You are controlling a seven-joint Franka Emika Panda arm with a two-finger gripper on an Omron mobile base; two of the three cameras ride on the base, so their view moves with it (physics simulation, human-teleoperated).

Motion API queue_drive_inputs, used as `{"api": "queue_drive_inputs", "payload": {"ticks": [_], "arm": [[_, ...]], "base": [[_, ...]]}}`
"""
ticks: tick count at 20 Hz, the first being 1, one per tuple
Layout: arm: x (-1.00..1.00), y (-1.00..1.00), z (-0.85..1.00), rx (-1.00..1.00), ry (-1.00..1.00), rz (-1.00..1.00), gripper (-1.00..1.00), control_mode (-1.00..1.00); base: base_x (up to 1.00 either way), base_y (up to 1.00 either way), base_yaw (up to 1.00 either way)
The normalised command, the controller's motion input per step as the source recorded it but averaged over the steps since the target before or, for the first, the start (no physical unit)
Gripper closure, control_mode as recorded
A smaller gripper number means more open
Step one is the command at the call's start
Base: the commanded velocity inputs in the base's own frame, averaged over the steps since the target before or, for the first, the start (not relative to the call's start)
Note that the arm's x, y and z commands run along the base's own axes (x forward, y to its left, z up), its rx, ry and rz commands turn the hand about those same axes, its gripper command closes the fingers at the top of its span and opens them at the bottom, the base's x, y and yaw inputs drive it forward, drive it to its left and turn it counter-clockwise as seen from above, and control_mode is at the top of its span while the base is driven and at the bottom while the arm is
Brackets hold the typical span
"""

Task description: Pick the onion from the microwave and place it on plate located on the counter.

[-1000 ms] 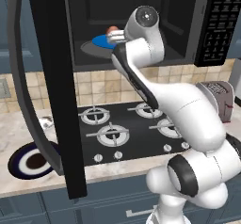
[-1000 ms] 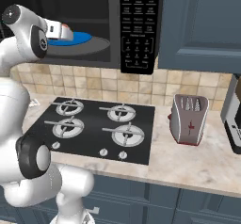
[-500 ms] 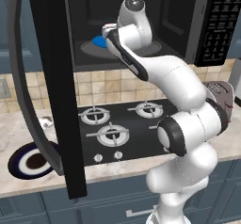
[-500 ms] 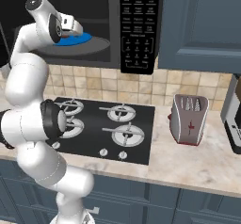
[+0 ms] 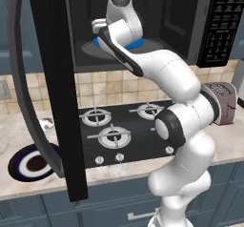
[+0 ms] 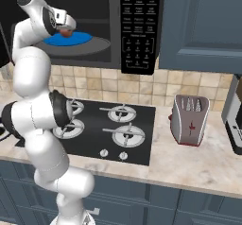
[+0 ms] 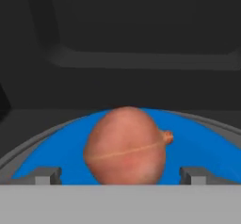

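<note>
Hand view, left to right: left fingertip (image 7: 47,175), onion (image 7: 126,145), right fingertip, both tips grey and blocky, spread wide with clear gaps to the onion. Gripper (image 7: 120,177) open, holding nothing. Onion dead ahead, centred between the tips, sitting on a flat glossy blue disc (image 7: 56,152) on the grey turntable inside the microwave (image 6: 139,25). Onion smooth, round, reddish-brown, faint seam, stem nub pointing right. Plate (image 5: 32,162) sits low on the counter (image 5: 14,130).

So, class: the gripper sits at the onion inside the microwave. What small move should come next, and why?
Probably close the gripper on the onion. In the hand view its fingertips stand apart on either side of the onion, which rests on the blue disc inside the microwave, so it looks bracketed but not yet gripped.
</note>
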Motion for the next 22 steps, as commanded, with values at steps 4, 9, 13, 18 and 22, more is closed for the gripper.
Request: {"api": "queue_drive_inputs", "payload": {"ticks": [4,9,13,18,22], "arm": [[0.23,0.22,-0.02,0.00,-0.01,0.00,-1.00,-1.00],[0.27,-0.02,-0.16,0.01,0.02,0.00,-1.00,-1.00],[0.07,-0.09,-0.11,0.00,0.01,0.00,-1.00,-1.00],[0.00,-0.14,-0.18,0.00,0.01,0.00,-1.00,-1.00],[0.00,-0.21,-0.29,0.00,0.00,0.00,-1.00,-1.00]], "base": [[0.00,0.00,0.00],[0.00,0.00,0.00],[0.00,0.00,0.00],[0.00,0.00,0.00],[0.00,0.00,0.00]]}}
